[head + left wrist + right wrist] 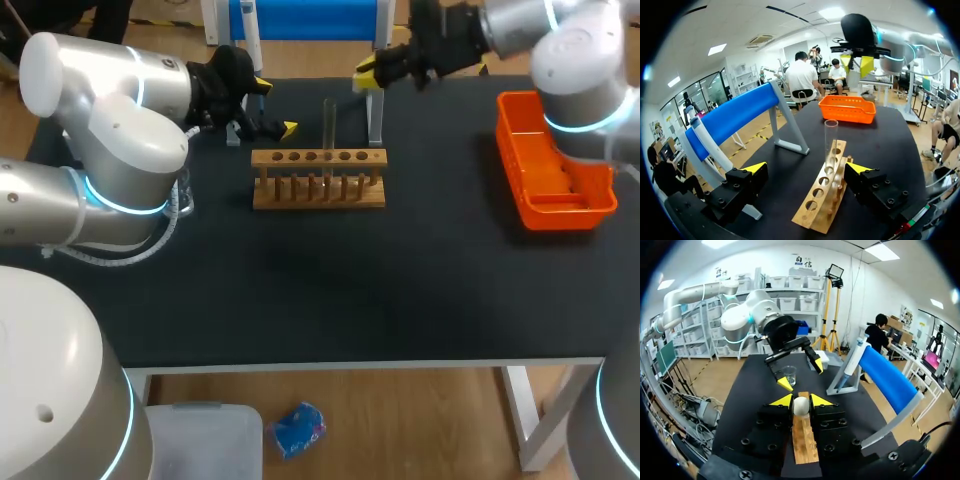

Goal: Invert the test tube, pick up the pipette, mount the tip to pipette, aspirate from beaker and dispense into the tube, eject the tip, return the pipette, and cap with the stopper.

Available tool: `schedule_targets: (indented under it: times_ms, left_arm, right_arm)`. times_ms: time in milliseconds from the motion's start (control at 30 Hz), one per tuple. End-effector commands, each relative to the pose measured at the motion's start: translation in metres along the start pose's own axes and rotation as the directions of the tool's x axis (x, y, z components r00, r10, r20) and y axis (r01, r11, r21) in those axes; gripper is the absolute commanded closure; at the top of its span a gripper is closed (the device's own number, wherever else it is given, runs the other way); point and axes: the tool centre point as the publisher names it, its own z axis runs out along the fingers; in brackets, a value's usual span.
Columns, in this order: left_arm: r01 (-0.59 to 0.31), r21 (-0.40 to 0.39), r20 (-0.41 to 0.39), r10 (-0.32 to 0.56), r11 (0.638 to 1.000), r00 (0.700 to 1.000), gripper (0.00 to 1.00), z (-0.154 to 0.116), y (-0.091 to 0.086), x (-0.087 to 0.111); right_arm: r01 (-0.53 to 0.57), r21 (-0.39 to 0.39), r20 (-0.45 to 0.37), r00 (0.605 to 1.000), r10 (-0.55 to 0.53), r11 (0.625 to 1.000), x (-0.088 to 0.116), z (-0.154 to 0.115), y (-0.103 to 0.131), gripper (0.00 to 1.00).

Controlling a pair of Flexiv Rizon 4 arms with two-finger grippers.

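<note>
From above, my black table (350, 290) carries a wooden rack (318, 190) at its middle, with one clear test tube (328, 125) standing upright in one of its holes. An orange tray (505, 140) sits well to the right of the rack. My left arm (120, 150) comes in from the left. The left jaws are spread apart and hold nothing, near the rack's left end on its far side. My right arm (580, 60) comes in from the far right corner. The right jaws hang near the table's far edge, beyond the tube and slightly to its right, in front of a blue stand (310, 18). From the left wrist, the left jaws stand wide open, with one end of the rack lying between and ahead of them. The tube rises upright from the rack farther along, mouth up, touching neither finger. The right jaws hang in the air beyond the tube, with the tray behind them and the blue stand off to one side. From the right wrist, the right jaws are clenched on a small pale round stopper (801, 407), a finger against each side of it, above the rack's end. Ahead, the left jaws point down, open, with a small glass beaker (789, 374) on the table just behind one of their fingers. A pipette (847, 367) leans in the blue stand beside the rack.
</note>
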Motion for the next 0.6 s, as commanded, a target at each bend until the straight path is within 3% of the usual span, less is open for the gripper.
schedule_targets:
  times_ms: [33, 300, 600]
  left_arm:
    - [0.000, 0.000, -0.003, 0.000, 1.000, 1.000, 0.00, 0.000, 0.000, -0.001]
    - [0.000, 0.000, -0.003, 0.000, 1.000, 1.000, 0.00, 0.000, 0.000, -0.001]
    - [0.000, 0.000, -0.003, 0.000, 1.000, 1.000, 0.00, 0.000, 0.000, -0.001]
  right_arm:
    - [0.001, 0.016, -0.047, 0.999, 0.000, 1.000, -0.015, 0.027, 0.002, 1.00]
    - [0.004, 0.059, -0.083, 0.997, 0.001, 0.998, -0.013, 0.051, 0.000, 1.00]
    - [-0.017, 0.075, -0.073, 0.997, 0.023, 0.997, -0.012, 0.051, -0.004, 1.00]
